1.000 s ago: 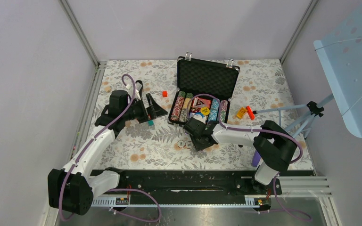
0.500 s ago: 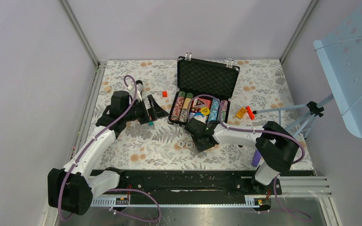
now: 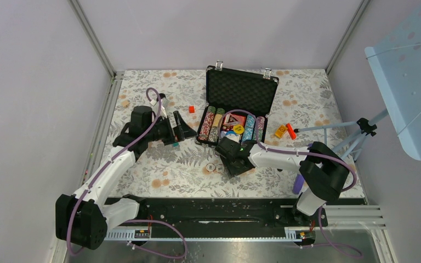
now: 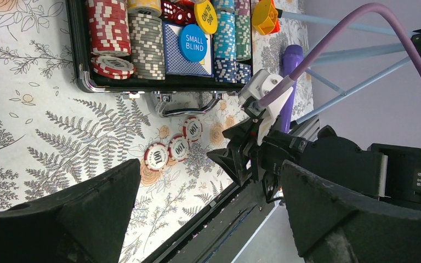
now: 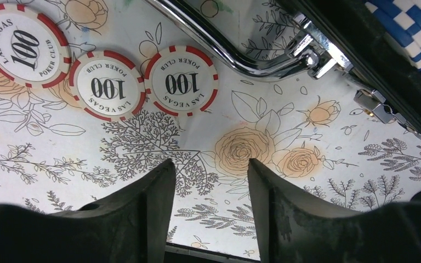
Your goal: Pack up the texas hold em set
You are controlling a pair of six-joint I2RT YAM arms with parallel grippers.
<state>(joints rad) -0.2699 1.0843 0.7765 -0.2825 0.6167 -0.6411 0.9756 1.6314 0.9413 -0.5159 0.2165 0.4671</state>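
Observation:
The black briefcase [image 3: 240,90] lies open at mid-table, its tray [image 4: 80,66] filled with rows of striped chips, a blue card deck and round yellow and blue buttons [image 4: 192,43]. Three red-and-white loose chips [image 5: 107,82] lie on the floral cloth just in front of the silver handle [image 5: 241,52]; they also show as chips [image 3: 211,167] from above. My right gripper [image 5: 211,170] hovers low just near of them, open, with nothing between its fingers. My left gripper [image 4: 209,167] stands wide open and empty, left of the case, as left gripper [image 3: 178,130] in the top view.
A small red block [image 3: 191,109] and a teal block [image 3: 174,143] lie left of the case. A yellow-orange piece [image 3: 280,130] and a tripod's legs [image 3: 334,129] stand to its right. The black rail [image 3: 219,211] runs along the near edge.
My right gripper's jaws have spread a little wider. My left gripper has edged slightly right, toward the case. The loose chips have not moved.

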